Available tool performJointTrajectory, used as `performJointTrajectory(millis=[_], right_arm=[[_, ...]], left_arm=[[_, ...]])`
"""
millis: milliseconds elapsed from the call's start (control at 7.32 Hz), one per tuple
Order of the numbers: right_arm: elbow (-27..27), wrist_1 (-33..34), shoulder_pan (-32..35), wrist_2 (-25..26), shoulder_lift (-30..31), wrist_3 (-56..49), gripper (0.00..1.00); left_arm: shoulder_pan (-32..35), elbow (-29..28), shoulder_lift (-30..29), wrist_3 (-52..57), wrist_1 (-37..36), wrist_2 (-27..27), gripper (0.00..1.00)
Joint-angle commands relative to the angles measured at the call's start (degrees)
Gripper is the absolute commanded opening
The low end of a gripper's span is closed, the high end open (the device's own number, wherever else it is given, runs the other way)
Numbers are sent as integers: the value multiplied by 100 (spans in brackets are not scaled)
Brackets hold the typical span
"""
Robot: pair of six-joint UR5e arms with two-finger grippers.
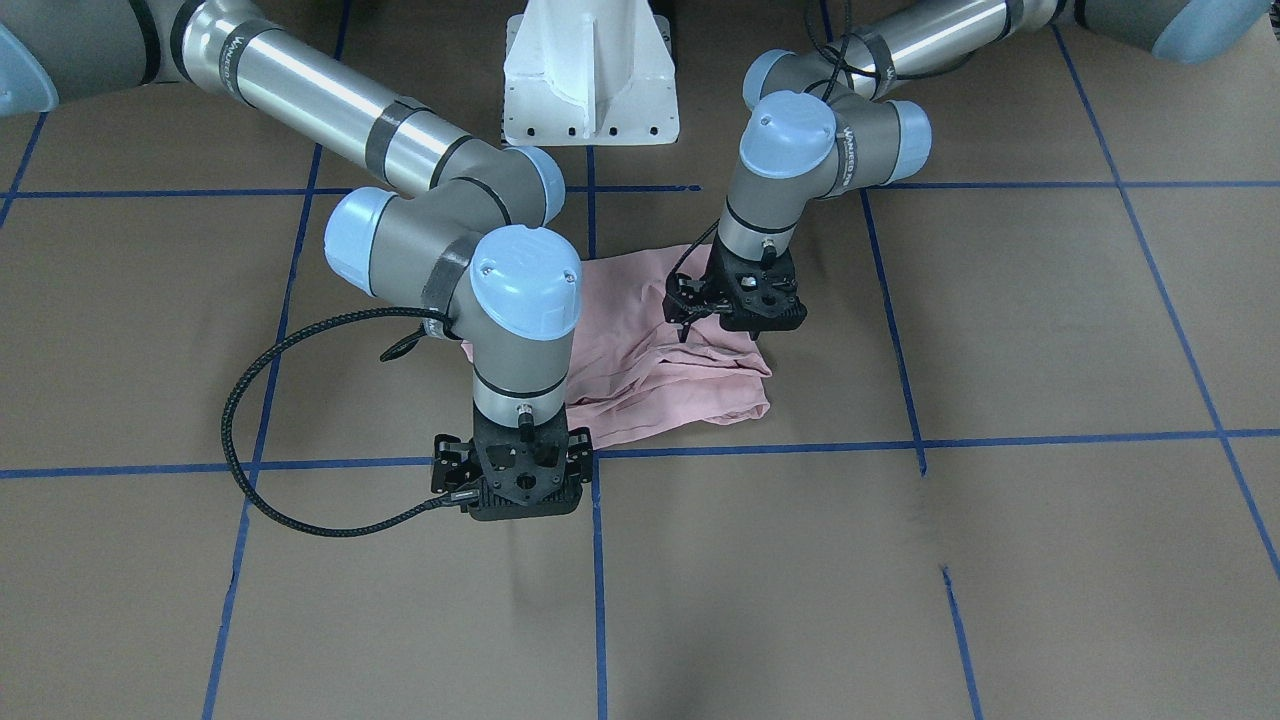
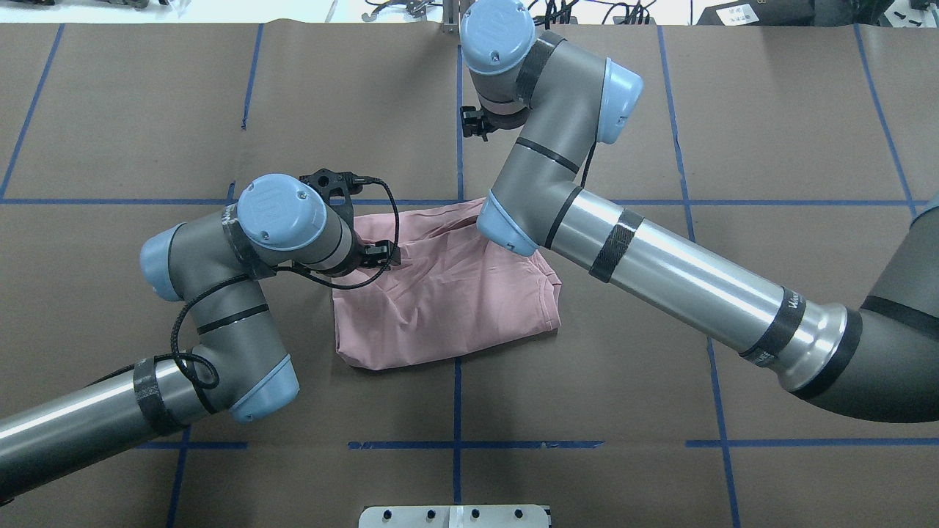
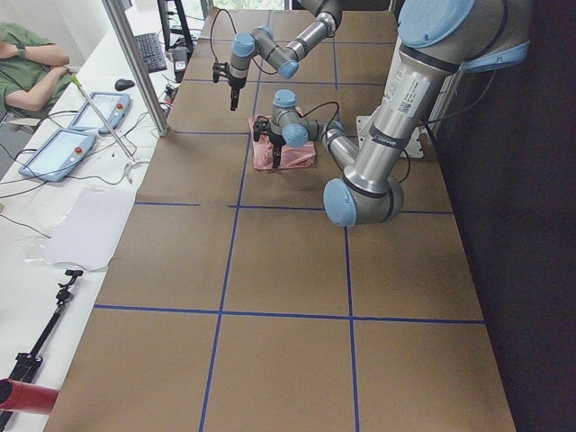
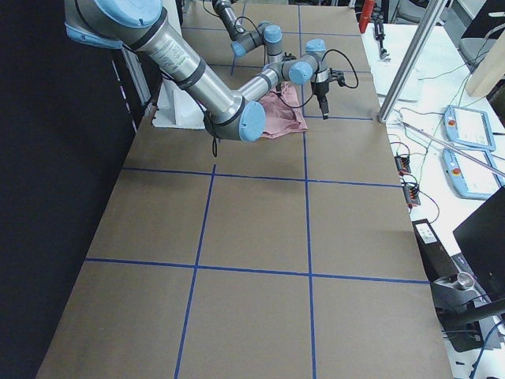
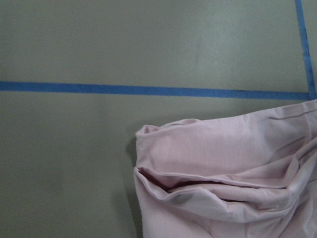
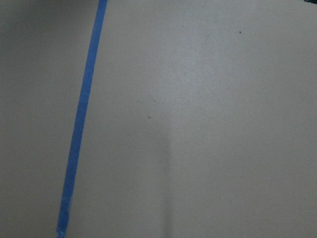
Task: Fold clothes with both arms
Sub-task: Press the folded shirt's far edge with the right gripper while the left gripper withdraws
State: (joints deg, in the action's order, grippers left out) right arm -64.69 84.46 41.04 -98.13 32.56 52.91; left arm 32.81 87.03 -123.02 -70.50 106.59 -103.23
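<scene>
The pale pink T-shirt (image 2: 447,293) lies folded into a rumpled block on the brown table, plain side up, print hidden. It also shows in the front view (image 1: 660,375) and in the left wrist view (image 5: 223,173), with a folded corner open like a pocket. My left gripper (image 2: 383,254) hovers over the shirt's far left corner, also seen in the front view (image 1: 683,308). Its fingers look open and hold no cloth. My right gripper (image 2: 472,123) hangs above bare table beyond the shirt's far edge. Its fingers are mostly hidden under the wrist.
The white pedestal base (image 1: 590,80) stands at the robot's side of the table. Blue tape lines (image 6: 81,129) grid the brown cover. An operator (image 3: 27,58) and teach pendants (image 3: 63,148) are at a side bench beyond the table's far edge.
</scene>
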Motion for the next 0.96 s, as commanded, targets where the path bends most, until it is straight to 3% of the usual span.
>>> performJointTrajectory(millis=[0, 273, 546, 683, 819], right_arm=[[-9, 0, 0, 4, 22, 0, 100], [-17, -61, 0, -5, 31, 0, 100], [-9, -132, 0, 4, 49, 9, 100], [-17, -132, 0, 4, 57, 9, 100], [-17, -132, 0, 4, 57, 9, 100]], left_arm=[[531, -370, 49, 987, 19, 84, 100], [1155, -371, 216, 1792, 202, 23, 100], [1263, -353, 182, 1750, 283, -65, 100], [1255, -336, 147, 1437, 457, -196, 89], [1202, -379, 112, 572, 903, -259, 44]])
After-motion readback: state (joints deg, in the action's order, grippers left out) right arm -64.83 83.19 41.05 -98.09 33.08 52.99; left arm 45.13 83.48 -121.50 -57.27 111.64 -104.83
